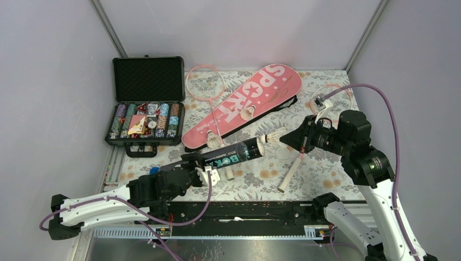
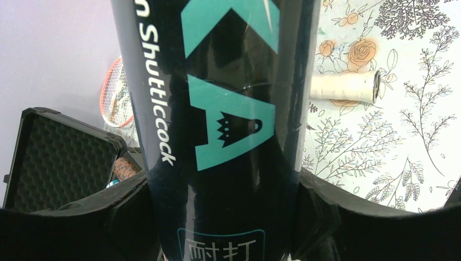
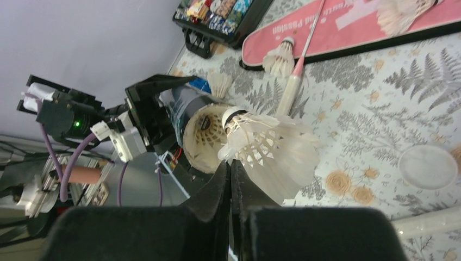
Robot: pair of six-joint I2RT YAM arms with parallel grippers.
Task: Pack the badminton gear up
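Note:
My left gripper (image 1: 202, 166) (image 2: 223, 217) is shut on the long black tube (image 1: 231, 154) (image 2: 217, 109) with teal lettering, holding it tilted, open mouth (image 3: 206, 136) toward the right. My right gripper (image 1: 286, 138) (image 3: 231, 163) is shut on the feather edge of a white shuttlecock (image 1: 274, 135) (image 3: 272, 149), its cork right at the tube's mouth. The pink SPORT bag (image 1: 244, 103) lies behind with two shuttlecocks (image 1: 249, 113) (image 1: 213, 140) on it. One pink racket (image 1: 205, 84) lies across the bag. The other racket's handle (image 1: 288, 175) shows under my right arm.
An open black case of poker chips (image 1: 145, 117) (image 2: 54, 157) stands at the back left. A small blue block (image 1: 154, 170) sits near my left arm. A round white lid (image 1: 282, 153) (image 3: 428, 167) lies on the floral cloth beside the tube.

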